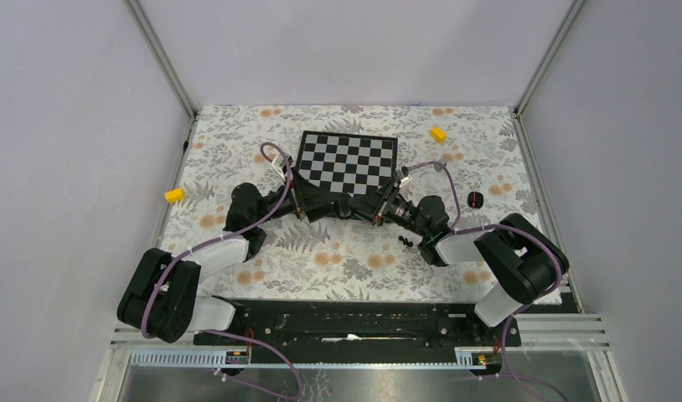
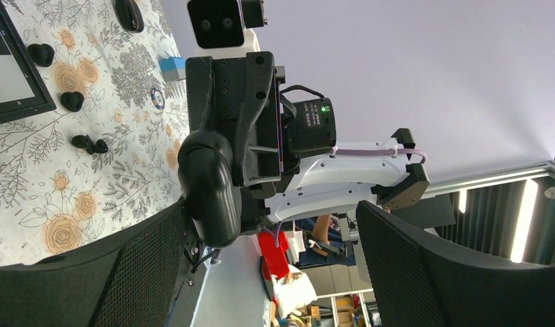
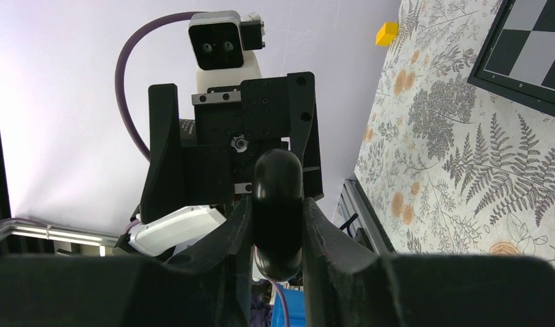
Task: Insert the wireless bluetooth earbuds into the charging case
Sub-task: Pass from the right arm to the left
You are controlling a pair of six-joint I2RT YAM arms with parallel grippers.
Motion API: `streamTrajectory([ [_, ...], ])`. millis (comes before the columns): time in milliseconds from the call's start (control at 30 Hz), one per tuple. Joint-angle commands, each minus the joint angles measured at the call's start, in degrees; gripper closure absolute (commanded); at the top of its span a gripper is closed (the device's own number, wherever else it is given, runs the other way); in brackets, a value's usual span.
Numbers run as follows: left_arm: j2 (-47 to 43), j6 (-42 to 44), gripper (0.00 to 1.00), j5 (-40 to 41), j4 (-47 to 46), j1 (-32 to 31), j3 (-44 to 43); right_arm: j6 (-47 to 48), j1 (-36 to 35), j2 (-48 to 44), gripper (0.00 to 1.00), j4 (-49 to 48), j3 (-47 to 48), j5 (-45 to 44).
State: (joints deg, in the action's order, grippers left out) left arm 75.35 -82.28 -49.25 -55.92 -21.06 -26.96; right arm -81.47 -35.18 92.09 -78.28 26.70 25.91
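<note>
While right fingers (image 3: 336, 255) clamp charging case (image 3: 278, 204) mid-air, left fingers (image 2: 138, 272) gape wide opposite, probably ready to steady it; earbuds (image 1: 406, 241) wait toward bench (image 1: 321, 260) front edge.

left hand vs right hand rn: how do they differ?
The left hand is wide open; the right hand is nearly closed. The left hand holds nothing; the right hand pinches the charging case between its fingers. Shared: both point at each other, tip to tip, at the near edge of the chessboard.
</note>
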Motion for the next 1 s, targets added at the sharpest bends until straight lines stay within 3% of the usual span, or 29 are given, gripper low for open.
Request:
streamTrajectory([
  [0, -2.6, 2.5, 0.09, 0.0, -1.3, -0.1, -1.9, 1.1, 0.2, -0.4, 1.00, 2.3, 0.0, -1.5],
  [967, -2.9, 6.0, 0.09, 0.4, 3.1, 0.1, -2.4, 1.8, 0.4, 0.2, 1.00, 3.4, -0.6, -1.8],
])
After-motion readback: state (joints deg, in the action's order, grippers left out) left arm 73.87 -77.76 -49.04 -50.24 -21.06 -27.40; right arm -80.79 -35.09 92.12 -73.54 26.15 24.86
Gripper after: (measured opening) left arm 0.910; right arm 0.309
